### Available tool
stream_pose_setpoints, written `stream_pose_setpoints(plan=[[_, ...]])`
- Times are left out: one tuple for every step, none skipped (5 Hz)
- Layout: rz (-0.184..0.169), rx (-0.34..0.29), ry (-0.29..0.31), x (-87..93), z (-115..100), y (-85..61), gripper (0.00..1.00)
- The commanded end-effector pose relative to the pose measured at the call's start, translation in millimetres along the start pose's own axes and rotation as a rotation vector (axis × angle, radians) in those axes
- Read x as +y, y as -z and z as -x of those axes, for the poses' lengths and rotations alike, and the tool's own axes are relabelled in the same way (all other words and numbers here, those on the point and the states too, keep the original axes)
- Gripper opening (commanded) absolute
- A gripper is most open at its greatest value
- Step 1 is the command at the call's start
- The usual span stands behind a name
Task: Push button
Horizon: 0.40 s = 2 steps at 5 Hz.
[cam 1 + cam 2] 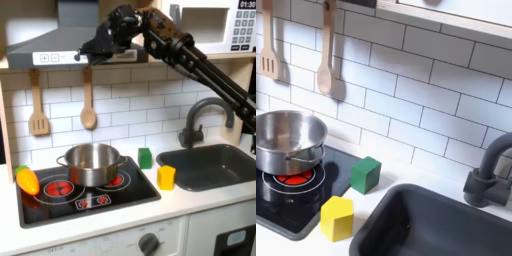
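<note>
Arm raised, gripper [88, 50] at the range hood [45, 48] front, finger spacing indiscernible; hood button [53, 57] just beside, toward the first exterior view's left: advise a short, square, gentle press.

Toy kitchen, arm raised to the range hood.

Gripper [88, 52] up against the hood [45, 48] front beside small button marks; jaw state unclear. Below: steel pot [91, 163] on stove [85, 193], orange item [28, 180] at left, green block [145, 157], yellow block [166, 177], sink [215, 165], faucet [197, 117], hanging spatula [38, 105] and wooden spoon [88, 100].
</note>
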State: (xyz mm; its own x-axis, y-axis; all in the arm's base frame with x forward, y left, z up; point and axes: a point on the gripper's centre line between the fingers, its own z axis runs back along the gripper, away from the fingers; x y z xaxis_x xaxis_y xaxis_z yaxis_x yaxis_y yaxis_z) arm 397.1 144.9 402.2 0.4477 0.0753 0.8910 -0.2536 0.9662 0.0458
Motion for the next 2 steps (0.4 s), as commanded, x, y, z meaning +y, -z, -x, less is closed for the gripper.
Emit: stream_pose_setpoints(plan=[[0.005, 0.014, 0.015, -2.6, -3.2, 4.7, 0.00], [-0.008, 0.029, 0.018, -1.0, -2.8, 1.5, 0.00]])
